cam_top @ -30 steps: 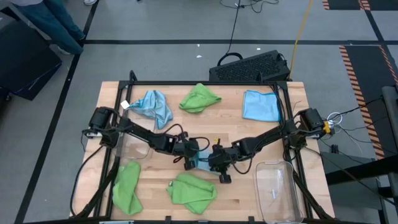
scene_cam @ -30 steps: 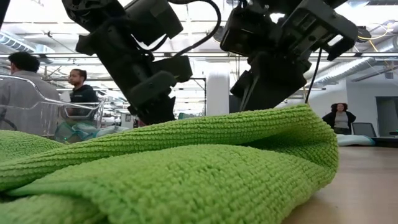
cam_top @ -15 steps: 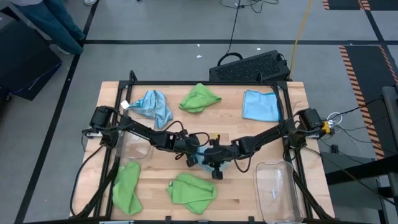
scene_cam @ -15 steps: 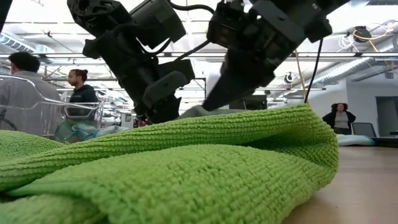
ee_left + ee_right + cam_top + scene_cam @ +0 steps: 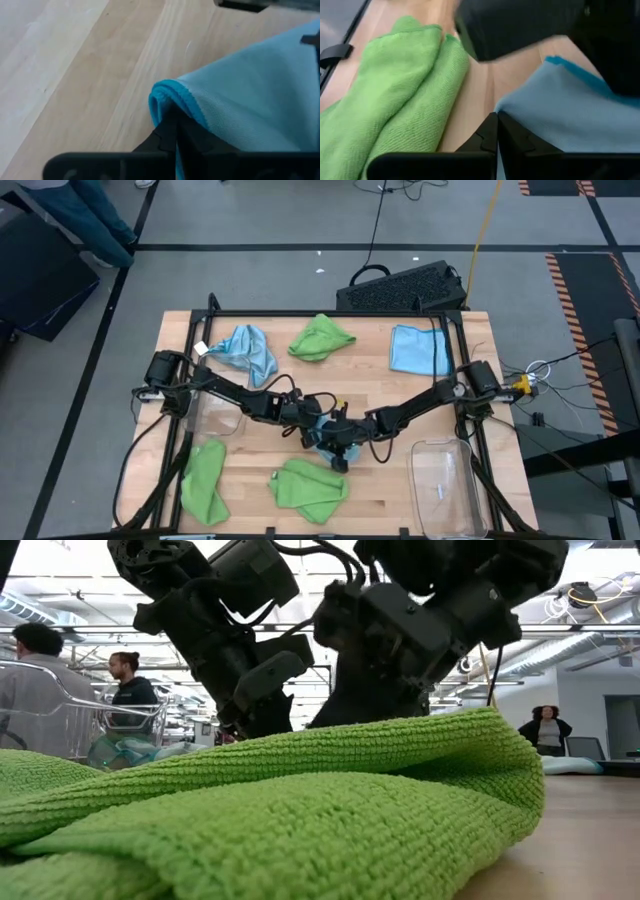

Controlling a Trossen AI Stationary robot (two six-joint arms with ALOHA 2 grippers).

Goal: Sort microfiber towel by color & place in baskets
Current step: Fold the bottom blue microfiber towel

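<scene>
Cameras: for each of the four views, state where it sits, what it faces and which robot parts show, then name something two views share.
High view: overhead, straight down on the table; both arms meet mid-table at a blue towel.
Low view: table height, looking level over a green towel; both arms drop in from above.
Left wrist view: on the left arm; shut fingers pinch the blue towel's edge.
Right wrist view: on the right arm; shut fingers on the blue towel.
Shared: both wrist views show the blue towel.

We see three blue towels and three green towels scattered, and two clear baskets.
</scene>
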